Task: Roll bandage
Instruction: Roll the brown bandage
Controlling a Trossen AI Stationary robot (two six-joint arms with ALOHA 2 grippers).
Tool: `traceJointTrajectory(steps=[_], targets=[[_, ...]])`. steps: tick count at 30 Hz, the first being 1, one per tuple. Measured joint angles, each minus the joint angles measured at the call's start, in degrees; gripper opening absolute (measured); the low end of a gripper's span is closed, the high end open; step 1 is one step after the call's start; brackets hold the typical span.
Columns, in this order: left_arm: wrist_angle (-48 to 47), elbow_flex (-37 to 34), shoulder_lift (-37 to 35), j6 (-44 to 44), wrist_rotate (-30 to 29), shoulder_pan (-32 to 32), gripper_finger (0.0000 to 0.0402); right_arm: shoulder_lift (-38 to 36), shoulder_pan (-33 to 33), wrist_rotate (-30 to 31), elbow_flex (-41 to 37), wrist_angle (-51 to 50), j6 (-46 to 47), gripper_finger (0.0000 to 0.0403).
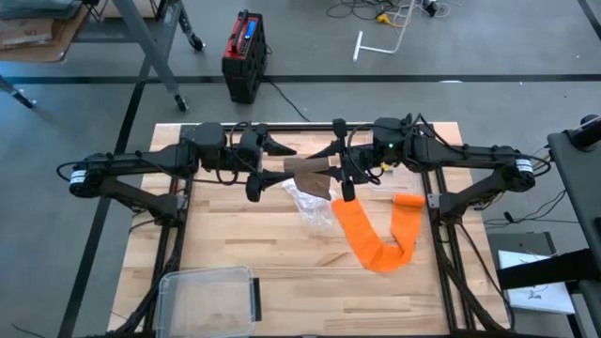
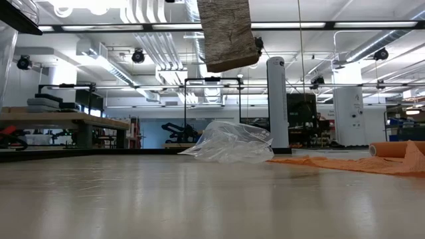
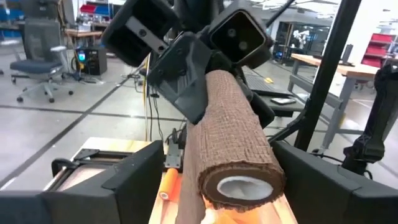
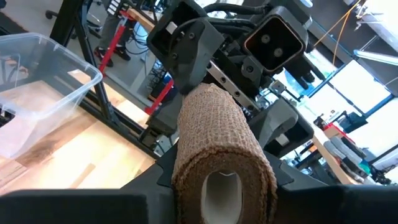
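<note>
A brown bandage roll (image 1: 310, 167) hangs level above the table's middle, between my two grippers; in the low view (image 2: 226, 33) it is well clear of the table. My right gripper (image 1: 332, 167) is shut on its right end. My left gripper (image 1: 280, 167) is open, its fingers on either side of the roll's left end (image 3: 239, 186), with a gap showing beside one finger (image 3: 134, 180). An orange bandage (image 1: 376, 235) lies unrolled in a bent strip on the table, its rolled end (image 1: 408, 201) at the right. My right gripper pinches the brown roll's right end (image 4: 186, 168) between its two fingers, coming level from the table's right side, the fingers along the roll. The roll is lifted clear and lies about level, its other end (image 4: 208, 93) pointing at my left gripper.
A crumpled clear plastic bag (image 1: 310, 202) lies on the table under the grippers, beside the orange strip. A clear plastic container (image 1: 208, 296) stands at the near left edge. Bare wood (image 1: 235, 235) lies between them.
</note>
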Motion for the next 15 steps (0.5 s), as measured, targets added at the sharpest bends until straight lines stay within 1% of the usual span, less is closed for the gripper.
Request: traceJointTrajectory(steps=[3,6,12,15], targets=[[-0.8,0.0,0.0,-0.8,0.0,0.1,0.0287,0.0,0.0,1.5,0.0,0.3,-1.1,0.0104],[-1.4,0.0,0.0,-0.8,0.0,0.1,0.0271,0.0,0.0,1.7,0.0,0.2,-1.1,0.0106],[0.2,0.0,0.3,1.3,0.0,0.1,0.0228,0.0,0.0,1.7,0.0,-0.1,0.0,0.0102],[1.2,0.0,0.3,1.5,-0.1,0.1,0.0197,0.0,0.0,1.7,0.0,0.0,2.0,0.0108]])
